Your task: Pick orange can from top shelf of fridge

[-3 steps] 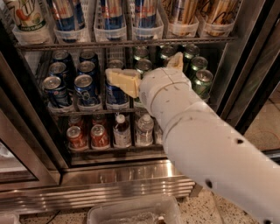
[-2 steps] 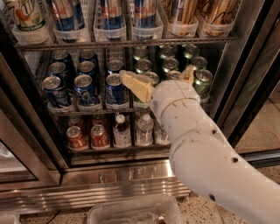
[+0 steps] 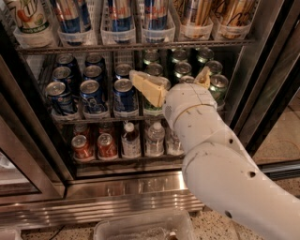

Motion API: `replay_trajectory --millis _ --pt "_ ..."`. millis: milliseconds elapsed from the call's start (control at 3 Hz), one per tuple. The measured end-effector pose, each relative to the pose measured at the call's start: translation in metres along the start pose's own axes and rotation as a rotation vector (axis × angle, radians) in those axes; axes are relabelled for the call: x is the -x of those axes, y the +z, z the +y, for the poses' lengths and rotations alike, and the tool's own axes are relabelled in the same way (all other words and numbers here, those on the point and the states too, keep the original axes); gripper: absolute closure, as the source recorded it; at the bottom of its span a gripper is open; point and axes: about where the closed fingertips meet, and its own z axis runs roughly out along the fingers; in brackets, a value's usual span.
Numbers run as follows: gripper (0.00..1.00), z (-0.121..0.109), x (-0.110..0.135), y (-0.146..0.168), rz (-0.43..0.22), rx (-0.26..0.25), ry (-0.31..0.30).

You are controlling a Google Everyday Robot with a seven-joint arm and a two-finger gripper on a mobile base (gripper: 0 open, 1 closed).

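Two tall copper-orange cans (image 3: 195, 12) (image 3: 234, 12) stand in clear bins at the right end of the top shelf (image 3: 136, 46) of the fridge (image 3: 131, 190); their tops are cut off by the frame. My gripper (image 3: 174, 81) is open and empty. It hovers in front of the green cans (image 3: 218, 86) on the middle shelf, just below the top shelf and a little left of the orange cans. One finger (image 3: 146, 87) points left, the other (image 3: 203, 76) points up to the right. My white arm (image 3: 220, 159) covers the lower right.
Blue cans (image 3: 93, 89) fill the middle shelf's left. Short red cans (image 3: 107, 145) and water bottles (image 3: 154, 138) stand on the bottom shelf. Blue-and-silver tall cans (image 3: 119, 14) fill the top shelf's middle bins. The black door frame (image 3: 267, 70) is at right. A clear tub (image 3: 140, 227) lies on the floor.
My gripper and arm have shifted to the right in front of the middle shelf, from the blue cans toward the green cans. The cans have not moved.
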Motion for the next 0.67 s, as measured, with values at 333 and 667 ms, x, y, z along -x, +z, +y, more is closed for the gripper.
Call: replay_trajectory --millis 333,667 --pt "0.0 -0.0051 0.0081 -0.0033 -0.018 -0.025 -0.023" --pt "0.0 -0.0133 0.0156 -0.012 -0.019 -0.043 -0.085"
